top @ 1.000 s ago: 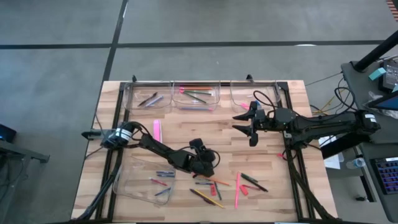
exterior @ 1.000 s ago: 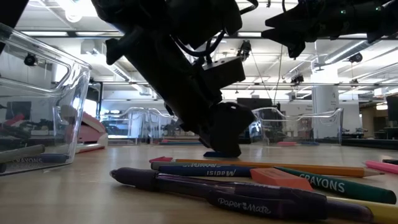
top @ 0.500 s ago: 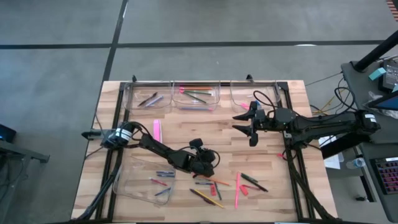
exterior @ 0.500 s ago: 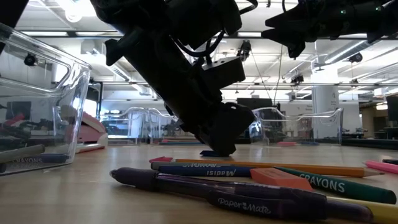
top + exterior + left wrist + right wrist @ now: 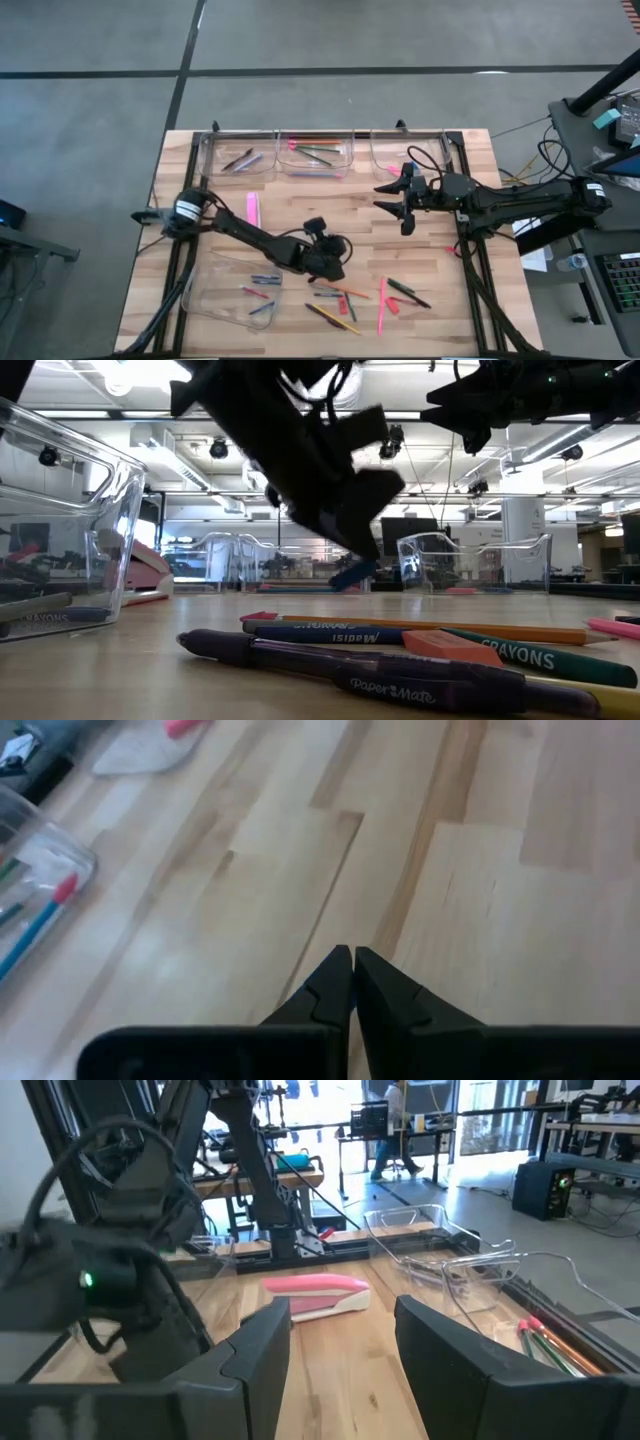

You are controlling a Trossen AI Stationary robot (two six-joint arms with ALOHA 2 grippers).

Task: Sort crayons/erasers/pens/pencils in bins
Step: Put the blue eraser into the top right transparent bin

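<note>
My left gripper hangs over the middle of the table, shut on a small blue eraser that shows below it in the low view. The left wrist view shows the shut fingers over bare wood. Loose pencils, pens, a crayon and a red eraser lie on the table near its front edge. Three bins stand along the far edge and one at the near left. My right gripper waits open at the far right. My left gripper pinches the blue eraser at its upper end, between the free ends of its fingers, which slant down from the left. The eraser hangs tilted below them, lifted clear of the table. The wrist view does not show the place of contact.
A pink stapler lies left of centre. A dark Paper Mate pen and a yellow pencil lie closest to the low camera. The near left bin holds several sticks. Bare wood lies between the two grippers.
My left gripper has risen from the table and taken the blue eraser up with it. The eraser lay flat on the wood before; now it hangs tilted, clear of the table.
</note>
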